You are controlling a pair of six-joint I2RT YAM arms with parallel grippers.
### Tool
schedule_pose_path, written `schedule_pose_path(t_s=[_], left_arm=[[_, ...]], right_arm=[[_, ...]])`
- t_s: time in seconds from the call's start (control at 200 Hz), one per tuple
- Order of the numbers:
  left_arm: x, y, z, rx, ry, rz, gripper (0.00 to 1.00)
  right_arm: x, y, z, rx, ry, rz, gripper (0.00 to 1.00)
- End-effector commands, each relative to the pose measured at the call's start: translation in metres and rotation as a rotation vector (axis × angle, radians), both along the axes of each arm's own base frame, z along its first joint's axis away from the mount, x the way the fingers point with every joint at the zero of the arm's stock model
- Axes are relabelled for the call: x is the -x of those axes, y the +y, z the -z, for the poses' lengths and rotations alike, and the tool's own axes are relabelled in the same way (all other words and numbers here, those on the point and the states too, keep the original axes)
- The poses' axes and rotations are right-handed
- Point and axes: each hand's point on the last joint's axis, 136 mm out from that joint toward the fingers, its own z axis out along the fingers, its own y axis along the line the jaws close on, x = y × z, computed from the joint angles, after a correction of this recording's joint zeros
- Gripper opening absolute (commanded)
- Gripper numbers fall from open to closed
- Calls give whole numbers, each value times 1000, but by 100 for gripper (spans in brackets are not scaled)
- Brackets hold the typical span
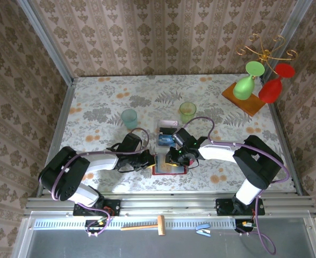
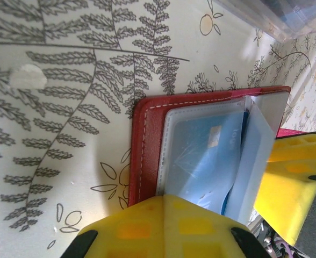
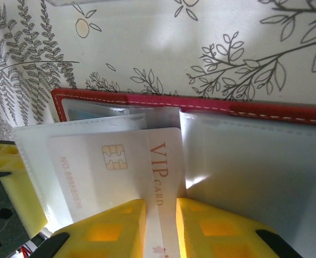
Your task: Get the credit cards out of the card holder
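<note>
Inside the red card holder (image 3: 212,108), right gripper (image 3: 160,212) is part open over a white card (image 3: 88,174); left gripper (image 2: 164,212) is closed.

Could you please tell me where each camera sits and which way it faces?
Top external: above and behind, looking down at the table; both arms show.
Left wrist: low over the card holder, facing its blue card; left gripper shows.
Right wrist: low, facing the white card; right gripper is part open over it.
All three share the card holder.

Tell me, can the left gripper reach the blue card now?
Probably not: the left gripper is shut on the edge of the card holder, and the blue card lies inside a clear sleeve.
</note>
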Motion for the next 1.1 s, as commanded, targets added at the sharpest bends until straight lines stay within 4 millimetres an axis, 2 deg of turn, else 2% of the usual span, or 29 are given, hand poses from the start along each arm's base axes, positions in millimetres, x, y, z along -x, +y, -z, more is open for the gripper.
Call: schedule_pose_path(t_s=[0.0, 0.425, 0.565, 0.685, 0.785, 1.09], left_arm=[[12, 10, 14, -52, 58, -7, 7], [-1, 2, -27, -11, -27, -2, 8], [0, -10, -36, 23, -39, 28, 8], [4, -23, -32, 58, -19, 63, 8], [7, -26, -24, 45, 4, 79, 8], [16, -12, 0, -45, 43, 93, 7]], right_arm=[[-2, -5, -3, 43, -20, 0, 25], [-4, -1, -18, -9, -55, 9, 26], [-4, -1, -19, -11, -56, 11, 26], [-5, -2, -19, -9, -55, 14, 26], [-4, -3, -18, -6, -50, 18, 26], [-2, 3, -16, -41, -36, 3, 26]])
